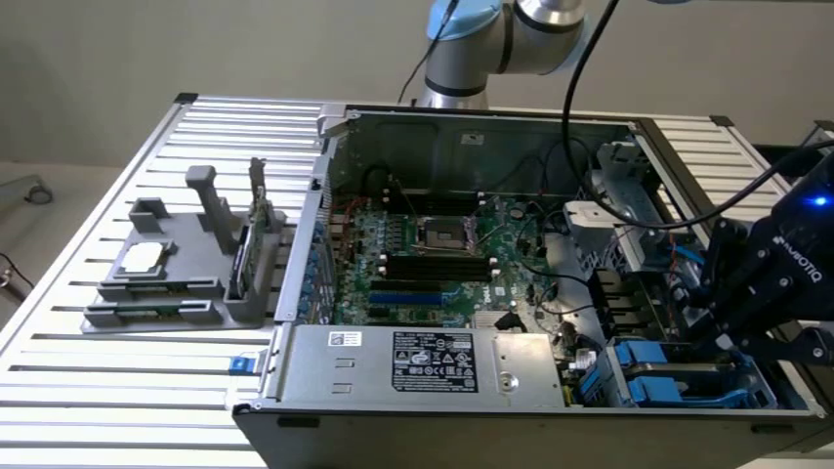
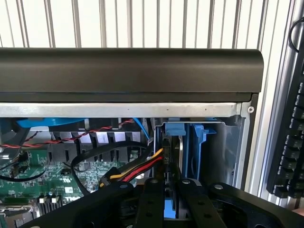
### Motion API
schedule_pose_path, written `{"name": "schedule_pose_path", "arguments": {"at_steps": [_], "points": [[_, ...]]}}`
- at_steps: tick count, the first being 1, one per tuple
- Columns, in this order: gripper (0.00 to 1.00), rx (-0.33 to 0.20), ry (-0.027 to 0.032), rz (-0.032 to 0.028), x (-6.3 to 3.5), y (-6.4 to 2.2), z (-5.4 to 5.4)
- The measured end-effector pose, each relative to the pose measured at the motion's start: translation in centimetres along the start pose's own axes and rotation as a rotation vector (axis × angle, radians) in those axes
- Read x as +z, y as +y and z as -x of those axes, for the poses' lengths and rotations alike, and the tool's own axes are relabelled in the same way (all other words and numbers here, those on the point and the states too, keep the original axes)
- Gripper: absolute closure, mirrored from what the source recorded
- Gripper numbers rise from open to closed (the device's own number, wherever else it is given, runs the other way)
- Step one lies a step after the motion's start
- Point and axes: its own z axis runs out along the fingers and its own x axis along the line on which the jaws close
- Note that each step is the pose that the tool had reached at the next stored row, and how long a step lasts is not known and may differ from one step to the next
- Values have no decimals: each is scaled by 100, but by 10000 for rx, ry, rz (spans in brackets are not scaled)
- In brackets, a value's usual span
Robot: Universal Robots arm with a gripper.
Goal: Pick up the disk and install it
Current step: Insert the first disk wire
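In the wrist view the disk [image 2: 181,161] stands on edge in the drive bay, a thin silver-grey slab inside a blue carrier. My gripper [image 2: 171,186] straddles it, and one black finger [image 2: 154,199] presses on each flat side, so it is shut on the disk. A second blue caddy [image 2: 197,147] stands in the slot beside it. In the exterior view my gripper [image 1: 721,337] hangs over the drive bay [image 1: 678,376] at the near corner of the open computer case, on the exterior view's right. There the gripper body covers the disk.
Red, yellow and black power cables [image 2: 137,166] run right up to the bay. The motherboard [image 1: 431,254] and the power supply [image 1: 431,362] fill the case. A grey fixture [image 1: 170,283] with parts stands on the slatted table at the exterior view's left. A keyboard [image 2: 289,142] lies beside the case.
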Motion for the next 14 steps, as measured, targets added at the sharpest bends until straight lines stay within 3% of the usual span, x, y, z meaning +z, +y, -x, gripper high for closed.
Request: {"name": "schedule_pose_path", "arguments": {"at_steps": [10,13,14], "points": [[83,-3,9,-11,15,16,24],[76,-6,18,-41,15,16,30],[69,-5,17,-53,11,15,31]]}}
